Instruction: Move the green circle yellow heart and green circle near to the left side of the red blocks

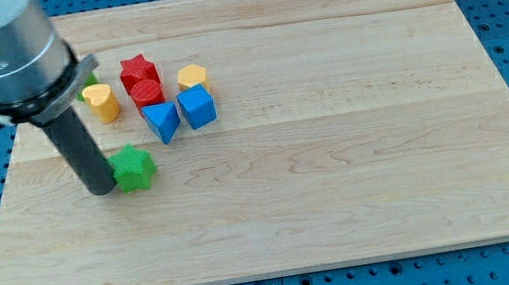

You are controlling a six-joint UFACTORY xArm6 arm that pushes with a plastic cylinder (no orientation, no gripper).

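My tip (102, 189) rests on the board at the view's left, touching the left side of a green star block (134, 168). A yellow heart (102, 102) lies above it, just left of the red blocks. A sliver of a green block (90, 78) shows behind the rod, above the heart; its shape is hidden. The red star (137, 72) and a red round block (147, 92) sit together near the view's top left.
A blue triangle-like block (162, 121) and a blue cube (196, 106) lie just below the red blocks. A yellow hexagon-like block (192, 77) sits to their right. The wooden board (340, 170) has its left edge close to the rod.
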